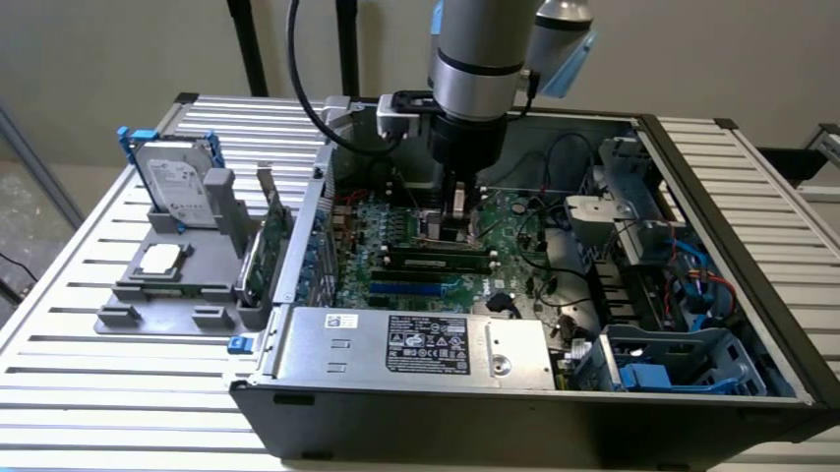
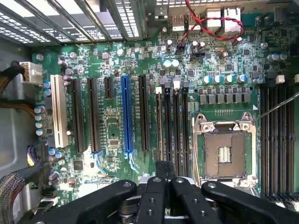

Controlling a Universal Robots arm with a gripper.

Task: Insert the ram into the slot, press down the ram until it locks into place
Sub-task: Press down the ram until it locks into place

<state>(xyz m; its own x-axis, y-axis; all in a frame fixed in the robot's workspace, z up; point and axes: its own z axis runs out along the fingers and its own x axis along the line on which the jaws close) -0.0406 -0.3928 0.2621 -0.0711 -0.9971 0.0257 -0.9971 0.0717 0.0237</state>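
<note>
The ram (image 1: 434,259), a thin green stick with dark chips, stands on edge in the long black slot (image 1: 440,269) on the motherboard inside the open computer case. In the wrist view it shows edge-on as a thin strip (image 2: 161,126) between black sockets with white end clips. My gripper (image 1: 458,234) hangs straight down from the arm, just above and behind the stick. In the wrist view its fingers (image 2: 159,186) are pressed together, and the gripper (image 2: 166,167) is over the near end of the slots. I cannot tell whether it touches the stick.
An open CPU socket (image 2: 224,154) lies beside the slots and a shorter blue socket (image 2: 125,116) on the other side. A silver power supply (image 1: 407,344) fills the case front. Cables and a drive cage (image 1: 663,364) crowd the exterior view's right. A hard drive (image 1: 177,182) and grey fixture (image 1: 164,285) stand outside.
</note>
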